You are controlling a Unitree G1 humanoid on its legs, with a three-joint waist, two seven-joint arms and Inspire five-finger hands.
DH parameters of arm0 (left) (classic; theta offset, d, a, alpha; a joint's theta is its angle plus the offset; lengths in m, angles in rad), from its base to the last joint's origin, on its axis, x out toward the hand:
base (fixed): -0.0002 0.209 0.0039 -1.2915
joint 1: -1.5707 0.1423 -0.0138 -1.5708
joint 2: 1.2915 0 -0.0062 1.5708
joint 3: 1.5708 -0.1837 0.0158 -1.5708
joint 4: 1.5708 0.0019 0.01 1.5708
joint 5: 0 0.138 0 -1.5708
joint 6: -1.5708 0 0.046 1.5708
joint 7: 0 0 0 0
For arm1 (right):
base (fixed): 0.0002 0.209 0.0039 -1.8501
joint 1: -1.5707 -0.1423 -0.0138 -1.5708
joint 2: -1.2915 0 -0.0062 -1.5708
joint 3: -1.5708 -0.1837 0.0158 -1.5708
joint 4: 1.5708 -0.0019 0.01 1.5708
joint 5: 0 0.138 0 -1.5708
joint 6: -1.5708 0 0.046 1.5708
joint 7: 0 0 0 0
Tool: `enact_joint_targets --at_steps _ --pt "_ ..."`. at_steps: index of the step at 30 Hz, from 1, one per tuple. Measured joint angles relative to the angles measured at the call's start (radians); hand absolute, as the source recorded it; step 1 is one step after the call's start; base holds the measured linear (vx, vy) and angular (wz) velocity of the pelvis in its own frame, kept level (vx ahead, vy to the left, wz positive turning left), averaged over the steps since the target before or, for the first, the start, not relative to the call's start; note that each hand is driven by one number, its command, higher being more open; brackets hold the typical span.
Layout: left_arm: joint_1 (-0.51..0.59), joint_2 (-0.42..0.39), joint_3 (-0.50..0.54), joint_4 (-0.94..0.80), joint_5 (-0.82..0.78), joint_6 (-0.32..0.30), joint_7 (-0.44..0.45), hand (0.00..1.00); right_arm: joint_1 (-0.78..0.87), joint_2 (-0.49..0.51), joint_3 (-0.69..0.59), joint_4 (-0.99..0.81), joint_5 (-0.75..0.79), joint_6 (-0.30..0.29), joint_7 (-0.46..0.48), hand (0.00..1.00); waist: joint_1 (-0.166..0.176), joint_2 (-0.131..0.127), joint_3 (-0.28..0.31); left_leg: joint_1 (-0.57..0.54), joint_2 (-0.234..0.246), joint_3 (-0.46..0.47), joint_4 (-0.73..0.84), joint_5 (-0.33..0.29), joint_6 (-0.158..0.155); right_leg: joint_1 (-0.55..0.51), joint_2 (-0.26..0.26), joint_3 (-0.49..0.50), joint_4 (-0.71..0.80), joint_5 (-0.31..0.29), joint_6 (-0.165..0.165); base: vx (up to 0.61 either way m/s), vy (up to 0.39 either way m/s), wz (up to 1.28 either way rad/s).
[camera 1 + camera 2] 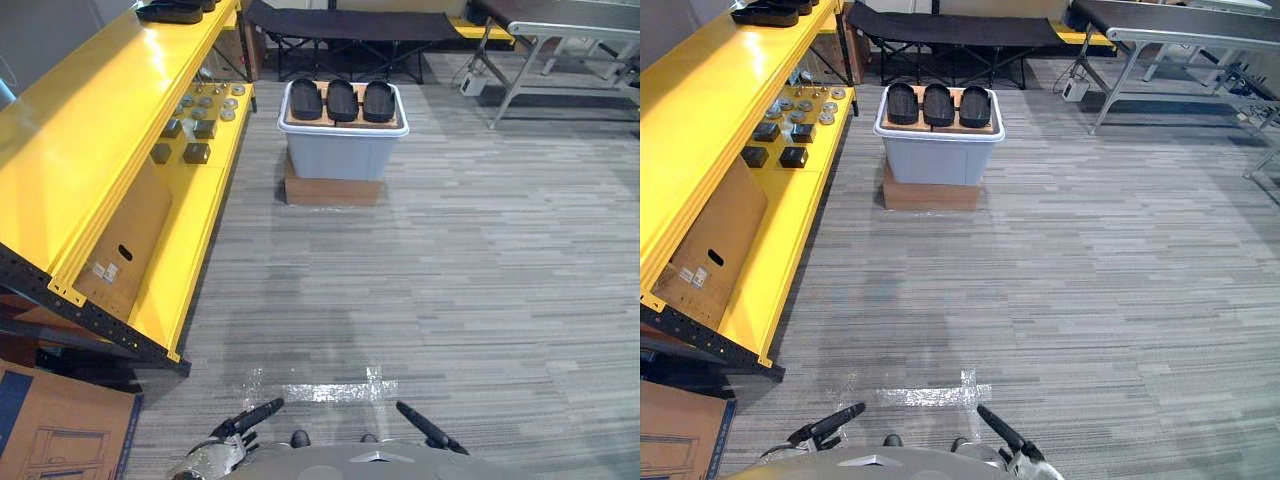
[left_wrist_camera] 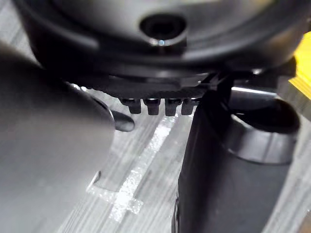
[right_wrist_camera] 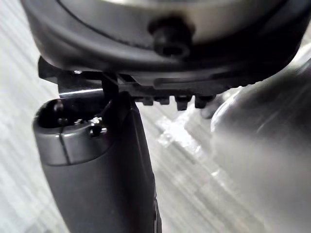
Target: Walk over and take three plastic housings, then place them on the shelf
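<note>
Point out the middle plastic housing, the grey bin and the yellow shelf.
middle plastic housing [image 1: 342, 100], left eye view, its dark top.
grey bin [image 1: 335, 157], left eye view, front wall.
yellow shelf [image 1: 90, 130], left eye view, bare top board.

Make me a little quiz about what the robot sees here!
1. True or false: the housings are stacked in one pile.
2. How many housings lie on top of the bin? A two, B three, C five.
3. Fill in: the yellow shelf stands on the robot's ____ side.
Key: 1 false, they lie side by side. 2 B. 3 left.
</note>
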Motion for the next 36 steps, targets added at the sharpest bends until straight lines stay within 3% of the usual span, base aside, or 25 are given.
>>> enact_joint_targets --at_steps 6,10,15,24,27,29,32,34,36 --pt "0.004 -0.027 -0.044 -0.091 -0.016 -0.090 0.036 1.00 -0.001 0.012 0.057 -0.098 -0.002 -0.138 -0.075 1.00 0.001 -0.001 0.002 -0.004 0.000 0.000 -0.001 0.004 -0.002 -0.005 -0.001 -0.005 0.003 -0.003 0.004 -0.07 -0.013 0.02" --pt "0.007 -0.032 -0.055 -0.129 -0.058 -0.125 0.047 1.00 0.011 0.015 0.084 -0.116 0.000 -0.180 -0.104 1.00 -0.001 -0.007 0.006 -0.005 0.000 0.001 -0.001 0.003 -0.004 -0.005 -0.001 -0.004 0.000 -0.002 0.004 -0.01 0.000 0.00" --pt "0.017 -0.037 -0.075 -0.162 -0.056 -0.161 0.049 1.00 0.017 0.028 0.095 -0.120 0.002 -0.196 -0.109 1.00 -0.002 -0.007 0.006 -0.004 0.001 0.006 -0.001 0.004 -0.002 -0.005 0.000 0.001 -0.002 0.001 0.000 0.01 -0.008 -0.03" --pt "0.060 -0.046 -0.089 -0.250 -0.037 -0.226 0.051 1.00 0.039 0.037 0.119 -0.185 0.159 -0.202 -0.089 1.00 -0.001 -0.005 0.008 0.011 0.006 0.045 0.000 -0.009 -0.008 -0.007 0.005 0.039 0.001 0.001 -0.001 -0.01 -0.009 -0.12" --pt "0.060 -0.045 -0.116 -0.294 -0.029 -0.208 0.049 1.00 0.042 0.038 0.108 -0.198 0.159 -0.206 -0.089 1.00 0.001 -0.006 0.027 0.013 0.006 0.060 0.000 -0.026 -0.004 -0.046 0.000 0.054 0.077 -0.035 -0.005 -0.05 0.010 -0.14" --pt "0.061 -0.043 -0.123 -0.318 -0.007 -0.183 0.050 1.00 0.041 0.047 0.104 -0.201 0.159 -0.206 -0.090 1.00 0.005 -0.021 0.042 0.018 0.005 0.079 0.004 -0.032 0.003 -0.110 -0.014 0.057 0.206 -0.078 0.003 0.01 0.027 -0.32" --pt "0.053 -0.042 -0.135 -0.319 -0.007 -0.120 0.065 1.00 0.033 0.054 0.105 -0.203 0.156 -0.206 -0.086 1.00 -0.003 -0.020 0.096 0.035 0.031 0.096 0.072 -0.086 0.027 -0.197 -0.032 -0.001 0.399 -0.107 0.018 0.01 0.042 -0.30" --pt "0.050 -0.036 -0.152 -0.307 -0.007 -0.036 0.074 1.00 0.065 0.057 0.106 -0.203 0.152 -0.206 -0.087 1.00 -0.004 -0.009 0.104 0.034 0.058 0.096 0.130 -0.128 0.011 -0.229 -0.024 -0.018 0.367 -0.115 0.011 0.05 0.073 -0.03" --pt "0.029 -0.023 -0.151 -0.266 -0.006 0.016 0.072 1.00 0.087 0.057 0.108 -0.203 0.118 -0.197 -0.088 1.00 -0.006 -0.013 0.104 0.034 0.077 0.083 0.155 -0.153 -0.002 -0.260 -0.023 -0.018 0.290 -0.102 0.024 0.16 0.012 0.16"
